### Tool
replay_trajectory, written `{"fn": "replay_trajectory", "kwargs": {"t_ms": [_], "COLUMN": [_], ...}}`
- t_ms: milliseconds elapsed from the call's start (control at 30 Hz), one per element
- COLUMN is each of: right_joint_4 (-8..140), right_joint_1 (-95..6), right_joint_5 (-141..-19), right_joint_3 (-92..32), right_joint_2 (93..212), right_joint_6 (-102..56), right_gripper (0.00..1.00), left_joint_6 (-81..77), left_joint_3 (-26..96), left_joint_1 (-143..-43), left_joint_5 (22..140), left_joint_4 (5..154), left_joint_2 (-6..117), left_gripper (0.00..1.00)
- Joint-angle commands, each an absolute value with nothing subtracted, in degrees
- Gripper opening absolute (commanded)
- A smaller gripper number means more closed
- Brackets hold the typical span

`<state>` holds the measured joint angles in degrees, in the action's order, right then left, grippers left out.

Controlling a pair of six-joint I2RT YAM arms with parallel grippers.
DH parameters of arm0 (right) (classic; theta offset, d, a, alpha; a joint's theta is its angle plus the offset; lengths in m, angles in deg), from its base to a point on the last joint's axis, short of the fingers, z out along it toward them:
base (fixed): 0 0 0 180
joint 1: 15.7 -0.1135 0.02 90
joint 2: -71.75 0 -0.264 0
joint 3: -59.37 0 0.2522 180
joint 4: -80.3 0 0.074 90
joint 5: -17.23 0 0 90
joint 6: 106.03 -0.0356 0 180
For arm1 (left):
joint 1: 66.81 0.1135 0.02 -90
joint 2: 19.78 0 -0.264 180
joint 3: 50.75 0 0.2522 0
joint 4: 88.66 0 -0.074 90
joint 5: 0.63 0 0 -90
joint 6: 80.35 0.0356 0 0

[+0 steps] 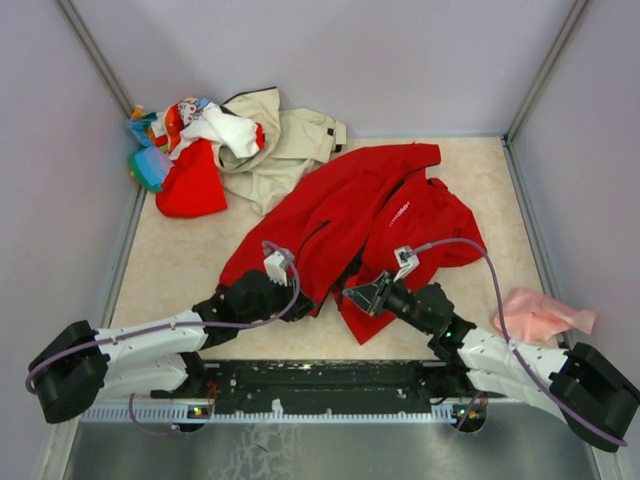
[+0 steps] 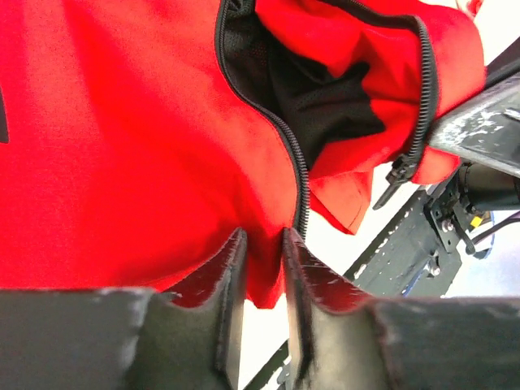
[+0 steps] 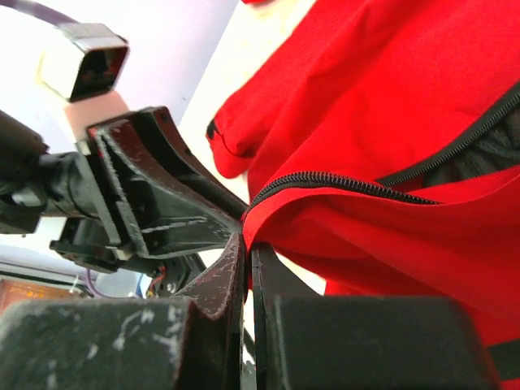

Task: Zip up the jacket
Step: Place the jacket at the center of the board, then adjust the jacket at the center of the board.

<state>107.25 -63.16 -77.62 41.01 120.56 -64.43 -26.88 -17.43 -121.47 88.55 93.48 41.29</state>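
The jacket (image 1: pixel 350 215) lies spread in the middle of the table (image 1: pixel 190 270), its bottom edge close to the two arms and its top pointing to the far right corner; the front is not closed, and the black zipper (image 2: pixel 280 130) runs down each open edge, with dark lining (image 2: pixel 325 97) showing between; a black zip pull (image 2: pixel 398 175) hangs on the far edge.

The left gripper (image 2: pixel 264 240) is at the bottom edge, right by the low end of the zipper; its fingers stand a little apart, with red cloth in the gap, not pinched tight; the right gripper (image 3: pixel 246 244) is squeezed closed on the jacket's bottom edge, just beside the left one.

There is bare table on the left of the jacket, up to the left wall (image 1: pixel 60 150), and more bare table by the far right; a pink cloth (image 1: pixel 540 315) lies near the right arm; a heap of mixed clothes (image 1: pixel 190 150) and a beige jacket (image 1: pixel 290 140) sit in the far left corner, touching the red sleeve.

The table is pale and speckled; grey walls close it in on three sides.
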Motion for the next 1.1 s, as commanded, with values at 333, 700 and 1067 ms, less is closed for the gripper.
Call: {"fn": "replay_trajectory", "kwargs": {"t_ms": [333, 700, 1067], "right_joint_4": [94.93, 93.56, 89.3], "right_joint_1": [-63.63, -63.7, -63.84], "right_joint_5": [-78.58, -80.84, -81.83], "right_joint_3": [36.48, 35.07, 34.75], "right_joint_2": [119.16, 119.3, 116.53], "right_joint_6": [-58.05, -55.56, -53.06], "right_gripper": [0.0, 0.0, 0.0], "left_joint_6": [-21.09, -22.41, -24.99], "left_joint_3": [-2.82, 7.24, 11.3], "left_joint_1": [-117.83, -114.61, -114.78], "left_joint_5": [79.84, 58.76, 52.8], "left_joint_4": [88.22, 92.34, 96.82], "left_joint_2": [44.23, 62.95, 74.67], "left_gripper": [0.61, 0.71, 0.64]}}
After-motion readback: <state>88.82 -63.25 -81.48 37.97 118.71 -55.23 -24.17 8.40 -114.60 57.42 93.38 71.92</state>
